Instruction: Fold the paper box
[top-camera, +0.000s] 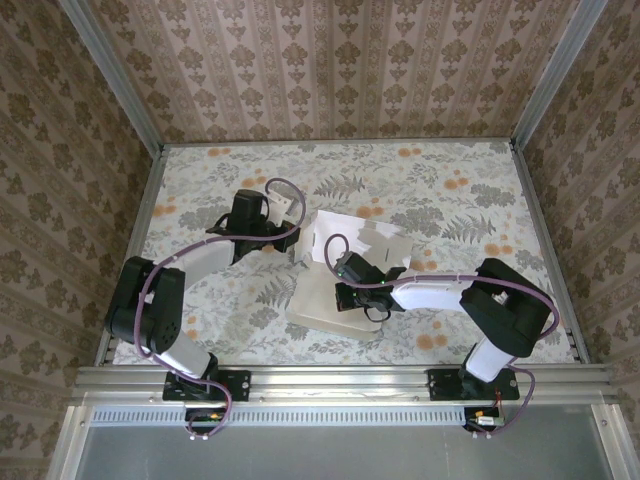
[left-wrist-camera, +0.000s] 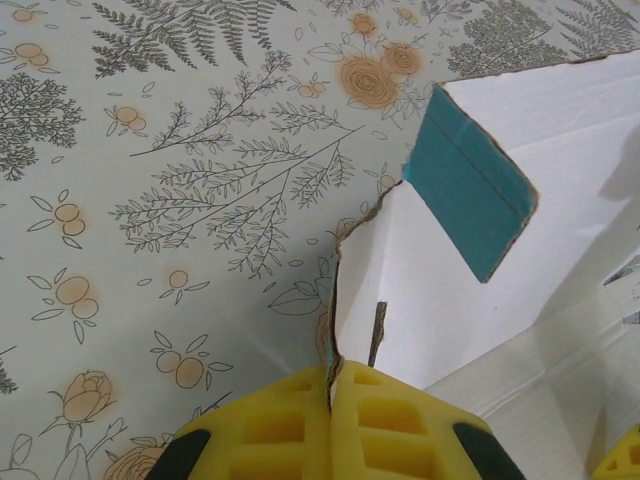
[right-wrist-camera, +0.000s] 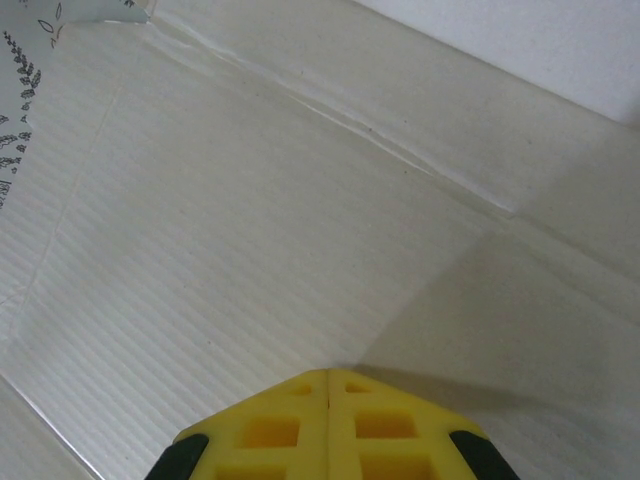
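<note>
Paper box (right-wrist-camera: 250, 220): ribbed white card; turquoise tab (left-wrist-camera: 470, 195).

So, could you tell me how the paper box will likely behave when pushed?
The paper box looks like thin card, so probably light and apt to slide. Its creases and raised turquoise flap suggest it bends at folds rather than staying rigid.
</note>
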